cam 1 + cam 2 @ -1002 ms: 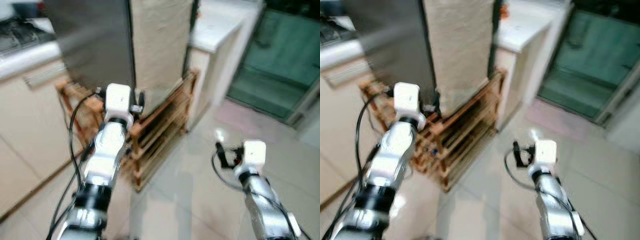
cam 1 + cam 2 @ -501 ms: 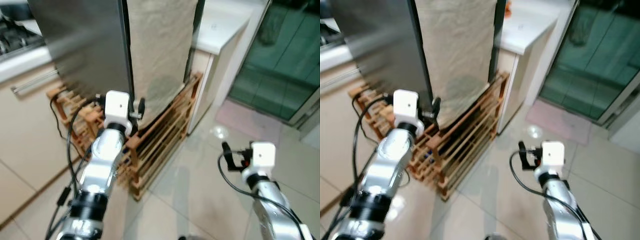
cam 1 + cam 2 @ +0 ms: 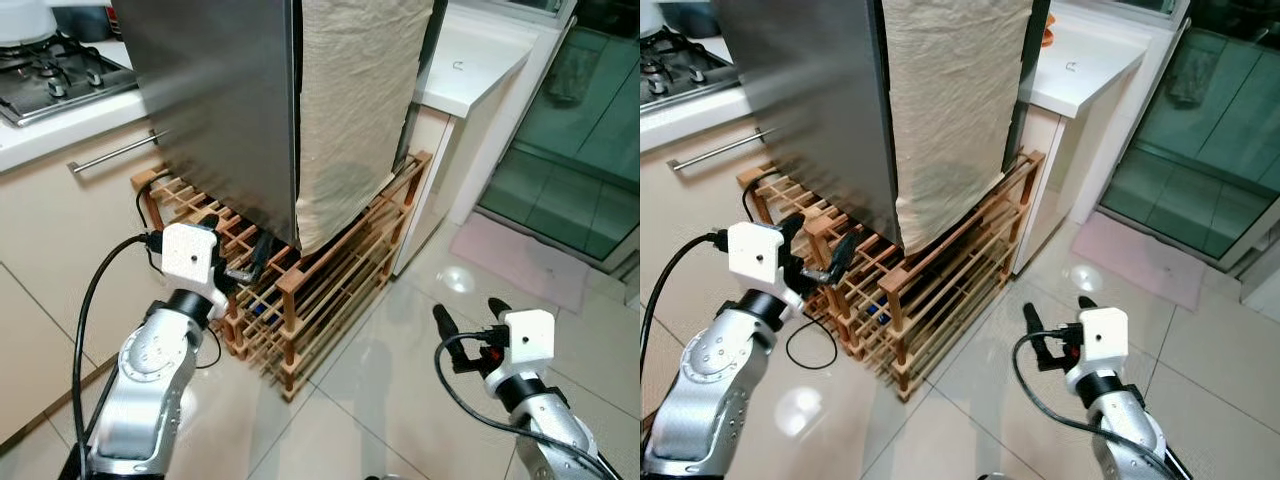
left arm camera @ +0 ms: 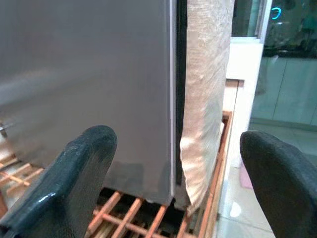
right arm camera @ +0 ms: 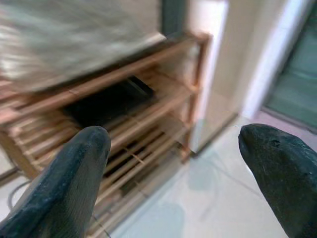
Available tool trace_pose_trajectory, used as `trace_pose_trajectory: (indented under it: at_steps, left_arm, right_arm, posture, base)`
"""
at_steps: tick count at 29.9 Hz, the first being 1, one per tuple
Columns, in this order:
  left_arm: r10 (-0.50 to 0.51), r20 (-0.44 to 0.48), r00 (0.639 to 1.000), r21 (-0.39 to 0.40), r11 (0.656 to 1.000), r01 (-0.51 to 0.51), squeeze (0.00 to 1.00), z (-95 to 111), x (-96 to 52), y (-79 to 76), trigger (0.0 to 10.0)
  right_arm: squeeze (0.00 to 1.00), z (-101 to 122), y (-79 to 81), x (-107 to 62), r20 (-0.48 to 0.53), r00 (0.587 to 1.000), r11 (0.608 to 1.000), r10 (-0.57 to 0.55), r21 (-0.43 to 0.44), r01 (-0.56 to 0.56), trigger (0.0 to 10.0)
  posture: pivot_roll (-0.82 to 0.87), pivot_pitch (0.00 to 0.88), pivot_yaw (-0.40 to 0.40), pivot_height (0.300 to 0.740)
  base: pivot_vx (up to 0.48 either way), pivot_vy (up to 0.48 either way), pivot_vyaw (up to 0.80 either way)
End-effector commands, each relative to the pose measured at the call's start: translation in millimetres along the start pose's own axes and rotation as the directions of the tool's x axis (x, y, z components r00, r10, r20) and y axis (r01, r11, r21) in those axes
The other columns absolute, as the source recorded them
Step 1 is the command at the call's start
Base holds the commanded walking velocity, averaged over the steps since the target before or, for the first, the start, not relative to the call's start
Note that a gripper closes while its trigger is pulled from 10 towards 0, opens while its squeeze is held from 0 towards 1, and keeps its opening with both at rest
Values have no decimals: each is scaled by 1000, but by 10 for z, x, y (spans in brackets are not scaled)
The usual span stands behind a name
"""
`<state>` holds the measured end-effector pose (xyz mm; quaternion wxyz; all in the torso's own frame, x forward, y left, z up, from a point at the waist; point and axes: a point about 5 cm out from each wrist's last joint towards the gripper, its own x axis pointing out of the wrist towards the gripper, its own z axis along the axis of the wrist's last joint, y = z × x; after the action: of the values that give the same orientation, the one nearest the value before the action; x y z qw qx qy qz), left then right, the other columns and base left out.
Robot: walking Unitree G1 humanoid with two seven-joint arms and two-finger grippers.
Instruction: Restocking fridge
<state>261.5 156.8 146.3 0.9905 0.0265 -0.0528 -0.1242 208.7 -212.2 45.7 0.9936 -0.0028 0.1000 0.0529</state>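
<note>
Right gripper (image 3: 1053, 322) nearest, low over the tiled floor (image 3: 970, 400), well clear of everything; fingers spread wide, holding nothing; its wrist view looks between the two black fingers (image 5: 74, 173) at the lower slats of the wooden rack (image 3: 940, 270) and the floor beside it.

Left gripper (image 3: 250, 268) raised in front of the rack's near corner, just below the bottom edge of the fridge (image 3: 220, 110); jaws wide apart, empty; not touching the fridge or rack as far as I can tell; in the left wrist view the fingers (image 4: 69, 183) frame the fridge's lower corner and the gap next to it; black cable (image 3: 810, 345) loops from the left gripper back along the arm.

Fridge: grey steel box standing on top of the wooden rack, door shut; beige cloth (image 3: 950, 110) hangs down its side, lower hem reaching the rack's top rail; rack has several slatted tiers, something dark on an inner tier, can't tell what.

Left of the fridge: cream cabinet with a bar handle (image 3: 115, 153), gas hob (image 3: 60, 75) on the counter above; behind and right of the fridge: white countertop (image 3: 1080, 65) on a cream cabinet; far right: glass door (image 3: 1210, 150) with a pinkish mat (image 3: 1140, 260) on the floor in front of it.
</note>
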Motion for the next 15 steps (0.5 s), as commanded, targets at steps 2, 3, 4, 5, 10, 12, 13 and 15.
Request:
trace_pose_trajectory:
  at_steps: [2,3,4,5,10,12,13,15]
  left_arm:
    - [-7,31,1000,-7,1000,7,0,100,31,-55,10000]
    - [-7,30,1000,-7,1000,7,0,102,31,-58,10000]
    - [-5,28,1000,-7,1000,5,0,105,31,-61,10000]
    - [-4,27,1000,-7,1000,4,0,107,36,-60,10000]
    - [39,29,999,-6,999,-39,0,117,90,-3,10000]
    - [62,32,998,-4,998,-62,0,135,128,37,10000]
    - [69,33,997,1,998,-69,0,145,140,51,10000]
    - [78,34,996,11,997,-78,0,158,157,74,10000]
  right_arm:
    - [0,89,-74,57,35,999,1000,-11,-1,11,10000]
    - [0,101,-85,77,38,999,1000,-13,-2,13,10000]
    - [0,106,-94,91,41,999,1000,-14,-2,14,10000]
    - [0,124,-68,70,48,999,1000,-11,-5,11,10000]
    - [0,197,8,46,79,997,1000,0,-12,1,10000]
    - [0,234,27,69,90,996,1000,-3,-12,4,10000]
    - [0,246,29,76,93,996,1000,-6,-11,7,10000]
    - [0,260,37,73,95,995,1000,-4,-14,6,10000]
  posture:
    - [33,0,-20,740]
    - [33,0,-21,740]
    - [33,0,-21,740]
    - [36,0,-23,740]
    - [37,0,-25,740]
    - [35,0,-24,740]
    - [35,0,-24,740]
    - [34,0,-24,740]
  base:
    - [452,0,0]
    - [450,0,0]
    - [450,0,0]
    - [439,0,0]
    - [172,0,0]
    - [0,0,0]
    - [0,0,0]
    - [0,0,0]
